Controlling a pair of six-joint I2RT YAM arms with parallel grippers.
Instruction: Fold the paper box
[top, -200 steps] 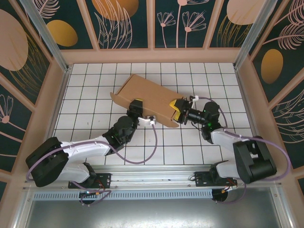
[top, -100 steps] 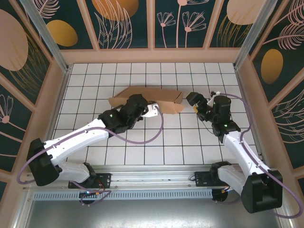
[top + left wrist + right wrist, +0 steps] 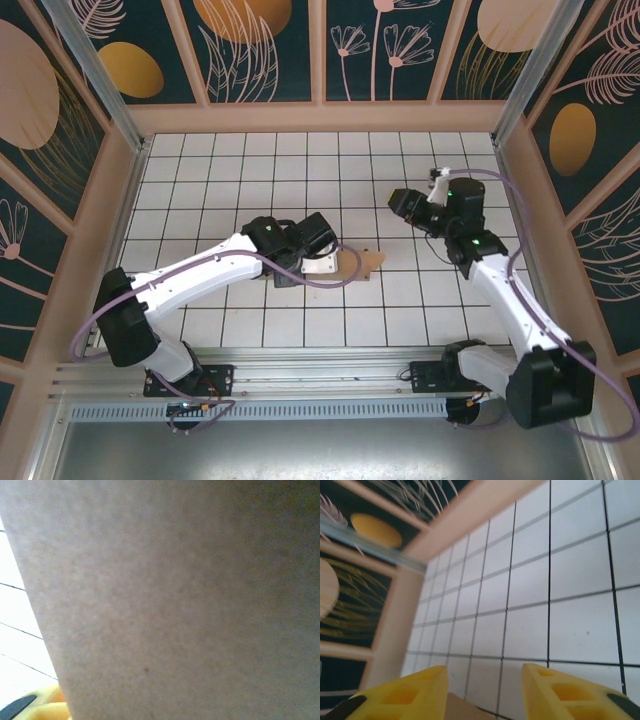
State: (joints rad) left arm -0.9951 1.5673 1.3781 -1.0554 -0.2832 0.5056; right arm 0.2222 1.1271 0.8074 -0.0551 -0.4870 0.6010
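Though half under left arm [image 3: 200,270], paper box [image 3: 366,262] edge-on, long axis left-right, gripped by left pincer [image 3: 333,262]; right pincer [image 3: 484,692] released.

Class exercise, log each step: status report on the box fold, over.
Left gripper against paper box, grip unclear. Right gripper open, apart from it. Paper box mostly under left arm.

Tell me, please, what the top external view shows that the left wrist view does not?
Top external adds: the left arm stretched over the paper box, the right arm standing apart from the box, and the patterned walls. Left wrist adds: the box's plain brown surface up close, and a tip of the left arm's yellow fingers. Both share: the paper box and the white gridded table.
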